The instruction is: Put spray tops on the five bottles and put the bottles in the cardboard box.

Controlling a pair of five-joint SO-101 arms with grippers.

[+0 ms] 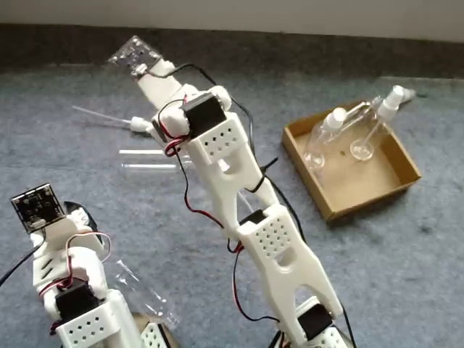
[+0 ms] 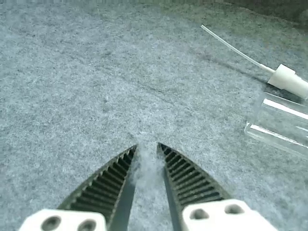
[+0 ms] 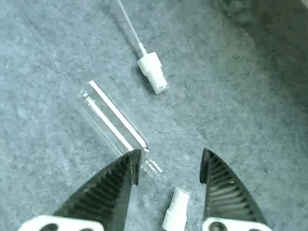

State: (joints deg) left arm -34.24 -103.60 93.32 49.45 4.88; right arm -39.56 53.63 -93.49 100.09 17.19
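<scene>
the right gripper (image 3: 169, 159) hangs with fingers wide apart over a bare bottle (image 3: 115, 125) lying on the grey worktop (image 1: 406, 275), a tubed spray top (image 3: 151, 72) and a second spray top (image 3: 175, 209) close by, likely sizing up a pickup. the left gripper (image 2: 147, 147) (fingers barely parted, empty) sits low. three capped bottles (image 1: 322, 138) lie in the cardboard box (image 1: 373, 197); the route there looks open.
</scene>
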